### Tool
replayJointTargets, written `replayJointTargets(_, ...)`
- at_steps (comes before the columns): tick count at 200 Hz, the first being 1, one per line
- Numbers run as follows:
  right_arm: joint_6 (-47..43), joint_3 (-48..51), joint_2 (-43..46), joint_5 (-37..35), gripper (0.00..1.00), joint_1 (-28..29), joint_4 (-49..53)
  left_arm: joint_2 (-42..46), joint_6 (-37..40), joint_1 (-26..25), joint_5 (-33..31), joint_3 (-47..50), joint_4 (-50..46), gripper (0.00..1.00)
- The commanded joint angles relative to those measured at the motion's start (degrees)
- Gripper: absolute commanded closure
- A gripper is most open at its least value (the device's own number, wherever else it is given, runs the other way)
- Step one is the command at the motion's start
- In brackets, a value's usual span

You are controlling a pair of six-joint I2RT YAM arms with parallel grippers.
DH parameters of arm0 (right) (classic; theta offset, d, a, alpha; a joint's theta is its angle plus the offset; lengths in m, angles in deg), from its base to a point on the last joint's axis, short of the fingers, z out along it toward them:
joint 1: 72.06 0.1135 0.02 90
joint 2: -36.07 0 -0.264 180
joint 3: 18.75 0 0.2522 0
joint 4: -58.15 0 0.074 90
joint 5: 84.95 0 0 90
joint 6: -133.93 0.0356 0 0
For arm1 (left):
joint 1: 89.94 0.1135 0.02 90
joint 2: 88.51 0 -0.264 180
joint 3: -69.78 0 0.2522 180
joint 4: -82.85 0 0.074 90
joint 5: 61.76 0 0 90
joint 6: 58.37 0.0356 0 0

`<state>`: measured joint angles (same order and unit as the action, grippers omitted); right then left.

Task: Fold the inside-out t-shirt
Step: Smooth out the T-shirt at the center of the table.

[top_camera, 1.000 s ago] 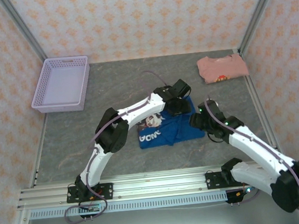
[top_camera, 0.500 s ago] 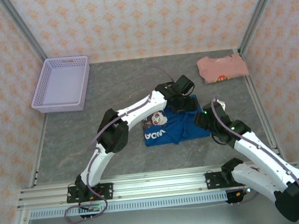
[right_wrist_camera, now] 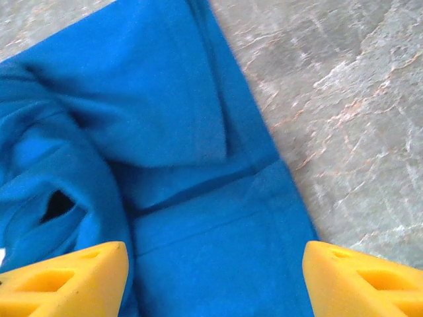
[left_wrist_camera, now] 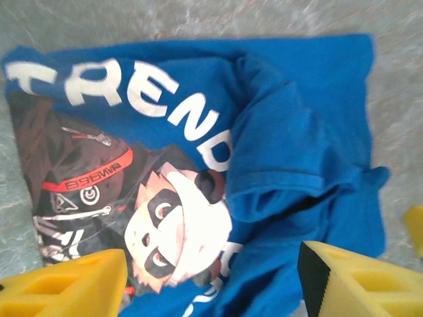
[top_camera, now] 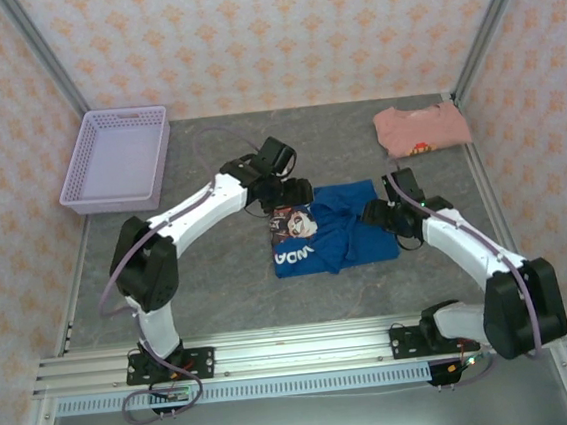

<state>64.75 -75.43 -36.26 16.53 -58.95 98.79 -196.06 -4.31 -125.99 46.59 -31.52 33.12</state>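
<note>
The inside-out t-shirt (top_camera: 343,229) lies as a rumpled, partly folded royal-blue bundle in the middle of the table, with its white-and-orange graphic facing up on the left half. My left gripper (top_camera: 290,200) hovers open at the shirt's upper left edge. In the left wrist view the shirt (left_wrist_camera: 297,119) shows its printed face and a folded sleeve below the open left gripper (left_wrist_camera: 211,284). My right gripper (top_camera: 378,212) stands open at the shirt's right edge. In the right wrist view plain blue cloth (right_wrist_camera: 165,99) lies under the open right gripper (right_wrist_camera: 215,281). Neither holds the fabric.
A lavender plastic basket (top_camera: 118,160) stands at the back left. A salmon-pink folded shirt (top_camera: 421,127) lies at the back right corner. Bare grey table (top_camera: 220,279) lies left of and in front of the blue shirt. Metal frame posts bound the sides.
The left gripper has opened and swung from the shirt's upper right to its upper left edge. The right gripper moved up along the right edge. The shirt ended slightly further right.
</note>
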Motion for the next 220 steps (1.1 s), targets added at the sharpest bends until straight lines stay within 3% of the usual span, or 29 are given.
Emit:
replayJointTargets(1,-2.27,-3.19,-4.71,2.96,0.30,-2.42,-1.08,-5.35,0.71,-0.78,2.17,0.64,1.63,0.31)
replayJointTargets(30,-3.20,-4.71,-10.34,3.93,0.33,-2.91,-1.49,-7.41,-0.12,-0.19,1.43,3.11,3.42,0.32)
replayJointTargets(63,-3.28,-4.00,-14.03,9.76,0.38,-2.51,-3.52,-5.39,-2.49,0.01,0.44,9.79,7.27,0.32)
replayJointTargets(120,-0.89,-0.91,-13.02,17.23,0.42,7.22,-5.79,9.29,-4.85,0.02,-3.13,28.47,9.74,0.30)
replayJointTargets(143,-5.52,-3.66,-8.76,11.86,0.41,9.37,0.23,14.86,-5.96,0.06,-3.82,33.15,9.70,0.30)
replayJointTargets(168,-12.14,-4.31,1.32,3.60,0.33,12.42,4.22,19.80,-5.72,0.02,-6.57,33.11,8.02,0.30)
replayJointTargets(192,-14.57,-1.69,8.77,1.15,0.24,21.69,1.55,22.65,-4.92,0.89,-10.24,32.27,6.41,0.29)
replayJointTargets(220,-15.74,-1.05,6.51,-6.78,0.18,33.32,-3.53,23.44,-5.41,3.79,-9.00,33.11,8.28,0.29)
